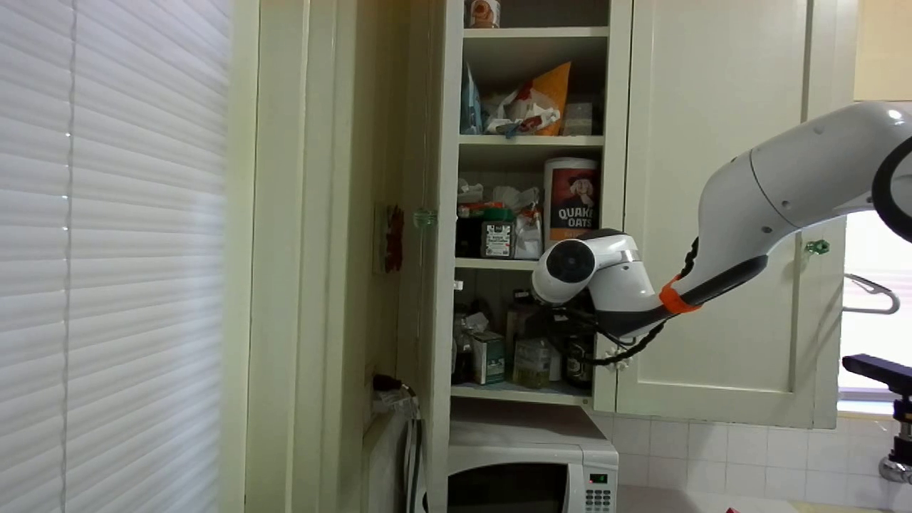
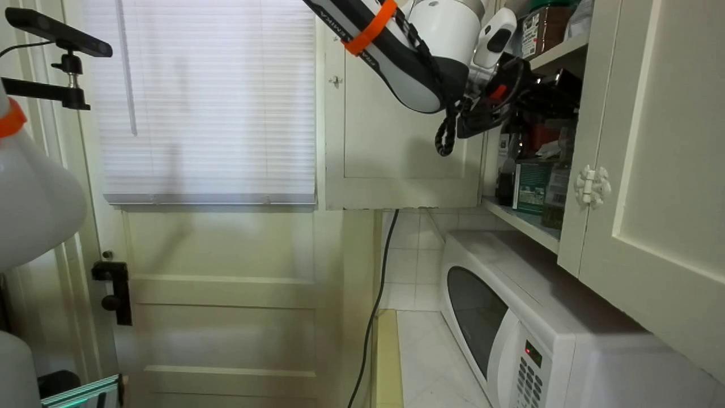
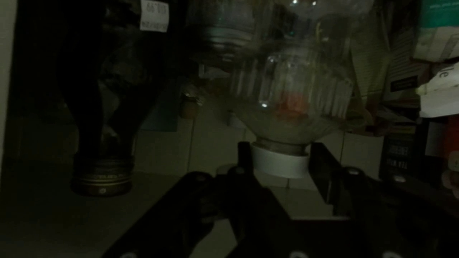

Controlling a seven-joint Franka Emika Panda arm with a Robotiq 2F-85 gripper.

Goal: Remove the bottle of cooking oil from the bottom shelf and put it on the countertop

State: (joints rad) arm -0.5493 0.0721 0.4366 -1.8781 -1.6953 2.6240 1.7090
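Observation:
The bottle of cooking oil is a clear bottle (image 1: pixel 533 365) with pale yellow liquid, at the front of the bottom shelf (image 1: pixel 516 392). It also shows in an exterior view (image 2: pixel 556 197), partly behind the cupboard frame, on the shelf (image 2: pixel 524 226). In the dark, upside-down wrist view the ribbed clear bottle (image 3: pixel 292 107) has a white cap. My gripper (image 3: pixel 279 159) has one finger on each side of the cap, and both appear to touch it. The base is still on the shelf. A countertop (image 2: pixel 433 357) lies below the cupboard.
A dark bottle (image 1: pixel 578 365) stands close beside the oil, with a green box (image 1: pixel 489 358) on the other side. Another shelf board (image 1: pixel 495 263) is just above the gripper. The microwave (image 2: pixel 572 300) sits under the cupboard; the open door (image 2: pixel 408 130) stands at its side.

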